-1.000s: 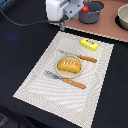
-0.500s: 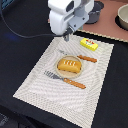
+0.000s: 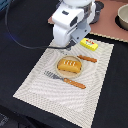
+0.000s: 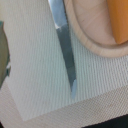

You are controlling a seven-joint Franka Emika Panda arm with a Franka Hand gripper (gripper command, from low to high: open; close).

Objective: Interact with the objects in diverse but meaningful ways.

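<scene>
bread loaf (image 3: 69,65) on tan plate (image 3: 58,70) | just beside arm | tool state: cannot tell

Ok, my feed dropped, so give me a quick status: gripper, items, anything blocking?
Gripper hidden behind arm body, state unclear. Golden scored bread loaf on tan plate, orange-handled fork alongside. Silver knife blade beside plate under wrist. Nothing blocking seen.

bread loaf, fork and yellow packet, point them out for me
bread loaf (image 3: 69,65), exterior view, middle of its scored top
fork (image 3: 65,80), exterior view, where metal meets the orange handle
yellow packet (image 3: 89,44), exterior view, its top face
</scene>
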